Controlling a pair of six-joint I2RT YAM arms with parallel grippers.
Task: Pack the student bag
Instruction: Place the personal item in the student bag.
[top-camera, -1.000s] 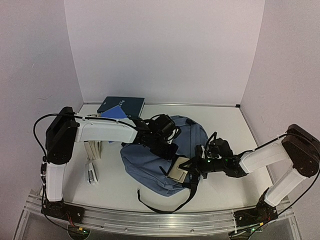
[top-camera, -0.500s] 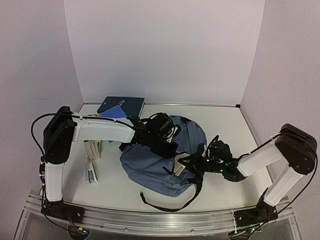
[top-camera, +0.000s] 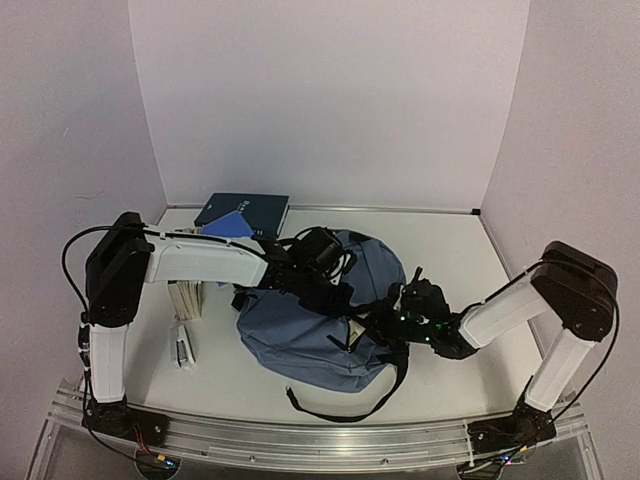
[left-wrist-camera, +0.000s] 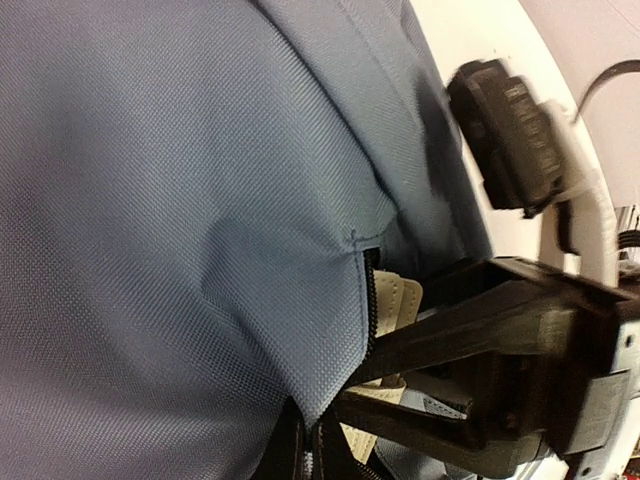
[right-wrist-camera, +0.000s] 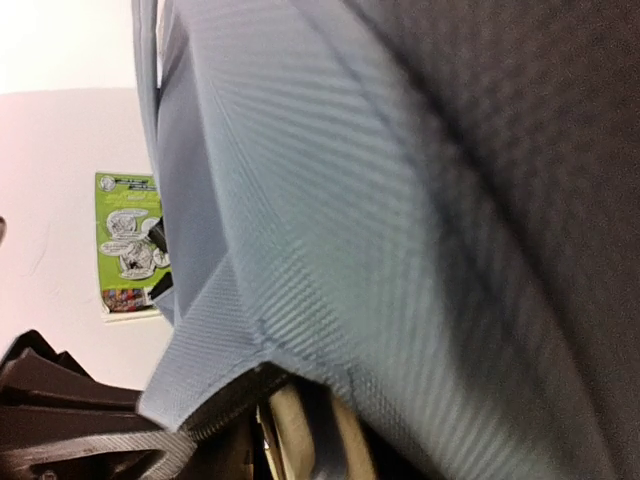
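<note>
The blue-grey student bag (top-camera: 290, 335) lies in the middle of the table with its opening facing right. My left gripper (top-camera: 328, 292) is shut on the bag's zipper edge (left-wrist-camera: 362, 300) and holds the flap up. My right gripper (top-camera: 385, 322) reaches into the opening, letting go of a beige book (right-wrist-camera: 300, 430) that is now mostly inside. The bag's fabric (right-wrist-camera: 330, 200) drapes over the right fingers and hides them. The beige book also shows behind the left fingers (left-wrist-camera: 405, 300). The right wrist (left-wrist-camera: 510, 130) is close by.
A dark blue book (top-camera: 243, 209) and a light blue one (top-camera: 232, 224) lie at the back left. More books (top-camera: 187, 295) and a small white item (top-camera: 183, 348) lie at the left. A black strap (top-camera: 340, 405) trails towards the front edge. A green leaflet (right-wrist-camera: 130, 245) shows beyond the bag.
My right gripper has moved left and pushed the beige book from outside the opening into the bag. The bag has shifted slightly left. My left gripper has kept its hold.
</note>
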